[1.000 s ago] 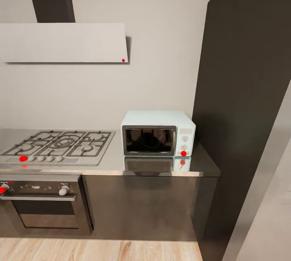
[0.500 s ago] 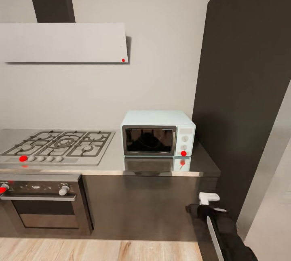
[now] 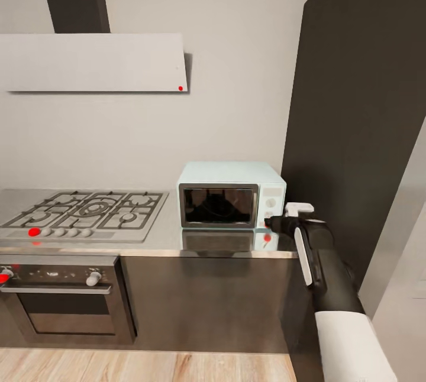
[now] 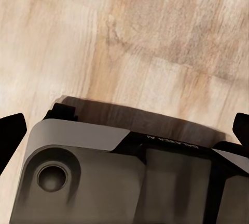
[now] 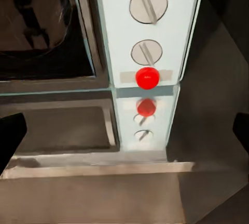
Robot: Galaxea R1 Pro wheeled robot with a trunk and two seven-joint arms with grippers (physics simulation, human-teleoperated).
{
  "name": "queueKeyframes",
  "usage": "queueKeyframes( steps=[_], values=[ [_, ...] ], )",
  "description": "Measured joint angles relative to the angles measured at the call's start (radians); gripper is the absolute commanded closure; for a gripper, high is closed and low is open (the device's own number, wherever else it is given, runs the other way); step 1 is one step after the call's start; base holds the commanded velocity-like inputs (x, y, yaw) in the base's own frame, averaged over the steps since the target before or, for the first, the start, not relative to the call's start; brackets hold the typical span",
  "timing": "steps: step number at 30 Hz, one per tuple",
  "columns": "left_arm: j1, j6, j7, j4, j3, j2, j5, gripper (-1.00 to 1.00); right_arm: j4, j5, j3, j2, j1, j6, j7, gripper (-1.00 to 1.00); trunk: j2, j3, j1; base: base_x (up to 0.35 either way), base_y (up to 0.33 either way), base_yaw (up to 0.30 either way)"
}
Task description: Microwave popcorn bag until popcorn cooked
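Up close, one microwave [image 5: 148,52] shows two knobs [image 5: 148,4]; both arms' fingers [image 5: 11,138] spread, empty.

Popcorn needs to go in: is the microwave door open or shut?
Shut: the microwave door sits flush in its frame.

Lettering can be read in the left wrist view (the microwave [image 3: 232,195] panel bears none).

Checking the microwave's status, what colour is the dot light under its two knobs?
Red. The dot light on the microwave shows best in the right wrist view.
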Motion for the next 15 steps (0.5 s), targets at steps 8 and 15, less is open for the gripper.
queueKeyframes(
  steps=[8, 15],
  values=[
    [0.000, 0.000, -0.001, 0.000, 0.000, 0.000, 0.002, -1.00, 0.278, 0.011, -0.005, 0.025, 0.032, -0.463, -0.008, -1.00, 0.000, 0.000, 0.000, 0.000, 0.000, 0.000],
    [0.000, 0.000, -0.001, 0.000, 0.001, 0.000, 0.003, -1.00, 0.369, 0.008, -0.010, 0.016, 0.032, -0.501, -0.032, -1.00, 0.000, 0.000, 0.000, 0.000, 0.000, 0.000]
  ],
)
